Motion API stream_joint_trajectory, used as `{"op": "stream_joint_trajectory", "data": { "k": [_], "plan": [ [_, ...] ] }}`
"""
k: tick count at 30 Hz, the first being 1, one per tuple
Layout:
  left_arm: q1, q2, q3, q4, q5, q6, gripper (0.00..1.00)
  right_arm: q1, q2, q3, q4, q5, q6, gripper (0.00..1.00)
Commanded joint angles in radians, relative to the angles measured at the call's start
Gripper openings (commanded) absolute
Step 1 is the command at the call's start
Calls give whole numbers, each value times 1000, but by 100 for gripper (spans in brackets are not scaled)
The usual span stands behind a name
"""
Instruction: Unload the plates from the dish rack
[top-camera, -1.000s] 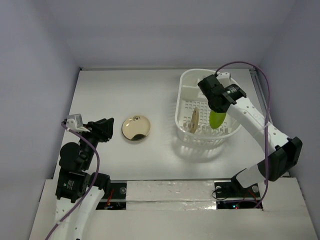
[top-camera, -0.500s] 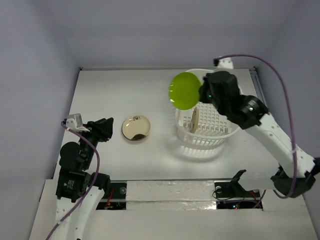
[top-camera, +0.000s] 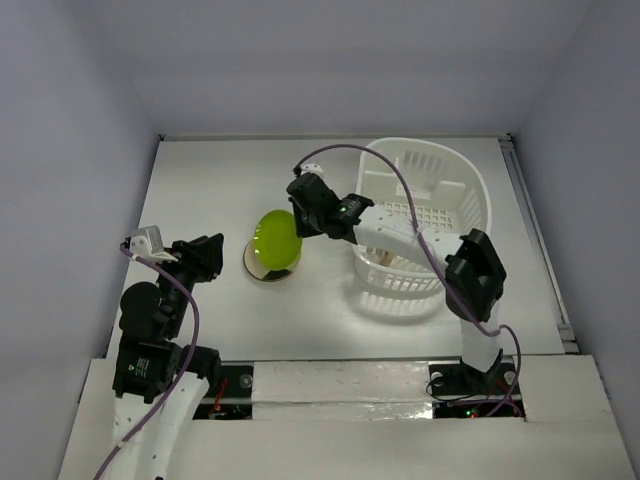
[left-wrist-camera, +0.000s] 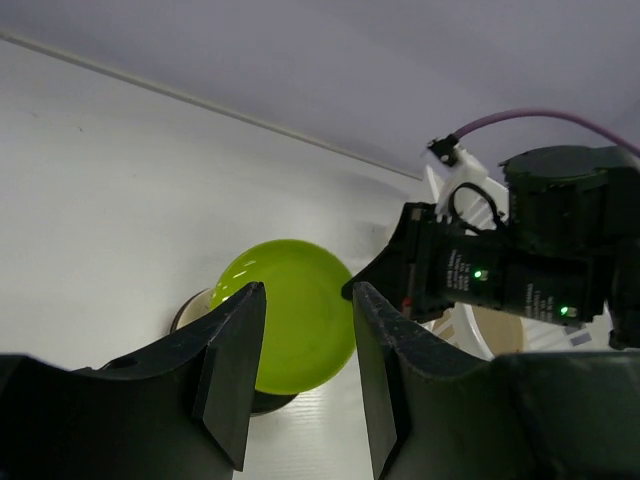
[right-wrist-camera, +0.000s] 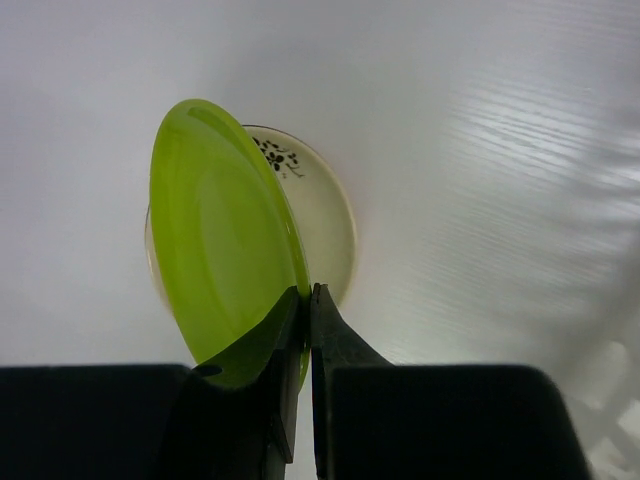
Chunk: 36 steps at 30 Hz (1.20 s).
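Note:
My right gripper (top-camera: 298, 230) is shut on the rim of the lime green plate (top-camera: 276, 240). It holds the plate tilted on edge just over the cream patterned plate (top-camera: 262, 268), which lies flat on the table. The right wrist view shows the jaws (right-wrist-camera: 308, 295) pinching the green plate (right-wrist-camera: 220, 240), with the cream plate (right-wrist-camera: 325, 225) behind it. The white dish rack (top-camera: 445, 215) stands at the right; a tan plate (left-wrist-camera: 495, 330) shows inside it. My left gripper (top-camera: 205, 255) is open and empty, left of the plates, and faces the green plate (left-wrist-camera: 290, 325).
The right arm (top-camera: 400, 235) stretches across the rack's front left side. The white table (top-camera: 200, 180) is bounded by a grey back wall and side walls. The rack's boxy compartment (top-camera: 380, 180) is at its far left.
My right gripper has lifted the green plate out of the rack and carried it left and down to just over the cream plate. The left arm has not moved.

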Motion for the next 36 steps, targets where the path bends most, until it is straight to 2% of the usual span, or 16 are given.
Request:
{"op": "stream_joint_trajectory", "data": {
  "k": [1,4,6,9,10,13,16,19,21,23,25,30,32,33,34,36],
  "plan": [
    [12,20,6,39,-6,-4,37,29,39,60,141,-64,58,0],
    [12,20,6,39,-8,-1,37,29,71,23,180,-77,94,0],
    [12,20,6,40,-6,-1,37,29,74,-7,195,-87,109,3],
    [12,22,6,40,-8,-1,37,29,77,-38,186,-87,117,23],
    [12,22,6,39,-8,-1,37,29,70,-44,181,-78,118,36],
    [12,23,4,40,-6,-2,37,29,45,-73,172,-66,109,60],
    [12,23,6,42,-5,-2,37,38,-4,-70,143,-44,83,67],
    [12,23,6,40,-6,-4,37,38,-73,-66,109,-21,57,70],
    [12,23,4,40,-6,-2,37,38,-151,-72,82,8,40,68],
    [12,23,4,40,-6,-2,37,38,-219,-98,65,83,23,40],
    [12,23,4,40,-5,-2,37,38,-335,-131,29,232,16,0],
    [12,20,4,45,3,-2,37,-54,-480,-233,-153,409,19,0],
    [12,18,3,46,8,-1,36,-106,-501,-254,-217,460,35,8],
    [12,18,3,48,11,-1,36,-118,-509,-283,-259,474,35,17],
    [12,17,3,48,11,-1,36,-131,-516,-296,-276,483,35,39],
    [12,15,3,48,11,-1,36,-154,-520,-317,-319,480,42,54]
  ]
}}
